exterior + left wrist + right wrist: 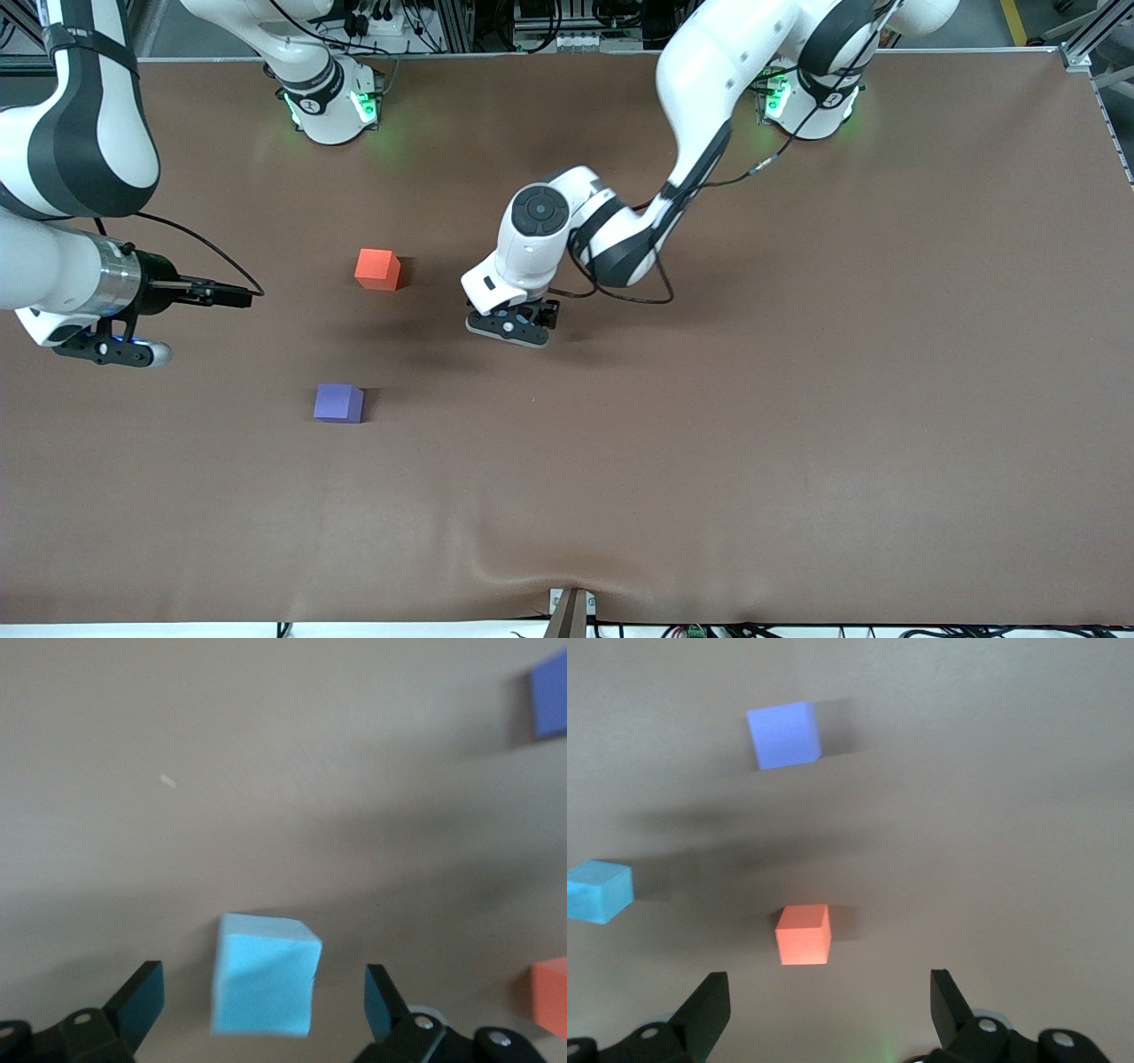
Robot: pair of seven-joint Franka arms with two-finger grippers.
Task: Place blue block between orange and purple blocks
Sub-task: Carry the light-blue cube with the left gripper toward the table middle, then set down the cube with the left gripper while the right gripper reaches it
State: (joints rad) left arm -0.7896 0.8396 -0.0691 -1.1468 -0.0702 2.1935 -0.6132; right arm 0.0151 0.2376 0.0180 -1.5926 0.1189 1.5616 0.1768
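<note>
Below the left hand's (266, 1001) spread fingers: blue block (266, 974), ungripped.
Pale sky-blue matte cube on the surface (797, 399), toward the left arm's end from orange block (377, 268) and purple block (338, 403). Right hand (829, 1010) open, waiting above.

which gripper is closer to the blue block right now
Left. The left gripper is open above the blue block, not touching. The right gripper waits, open, above the table's right-arm end, well away.
</note>
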